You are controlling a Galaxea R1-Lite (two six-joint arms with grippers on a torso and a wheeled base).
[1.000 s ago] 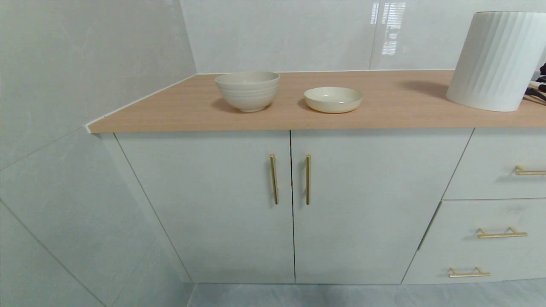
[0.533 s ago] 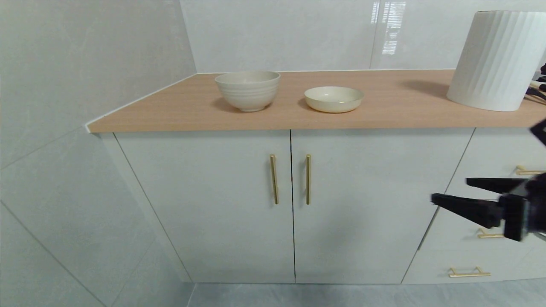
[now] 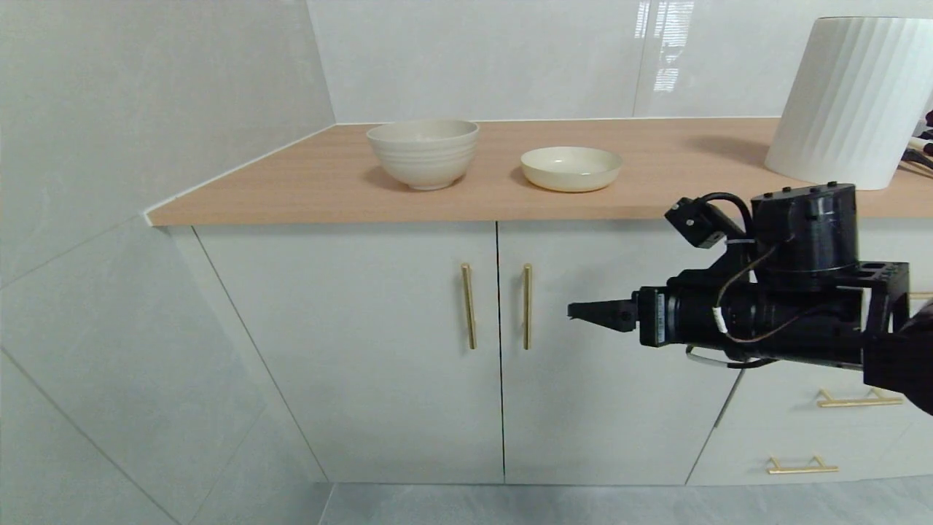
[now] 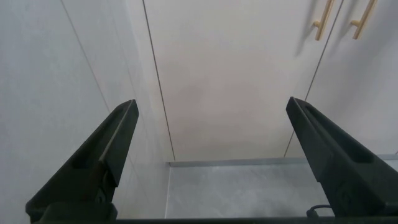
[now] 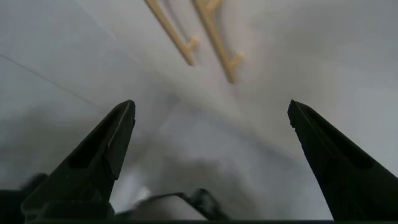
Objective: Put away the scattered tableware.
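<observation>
Wooden countertop (image 3: 692, 175) carries the ribbed bowl (image 3: 423, 154) and shallow dish (image 3: 571, 169), untouched; right gripper (image 3: 592, 313), fingers spread wide, hovers level with the cabinet door handles (image 3: 526, 306), probably to open storage first.

No readable text, label, number or sign on the bowl (image 3: 423, 153), dish (image 3: 571, 168), countertop (image 3: 313, 186) or cabinet doors (image 3: 364, 364)

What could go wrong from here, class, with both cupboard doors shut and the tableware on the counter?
1. The open right gripper faces two close-set door handles; it might hook the wrong one, or slip off.
2. Lifting later, it could nudge the bowl or shallow dish along the countertop.
</observation>
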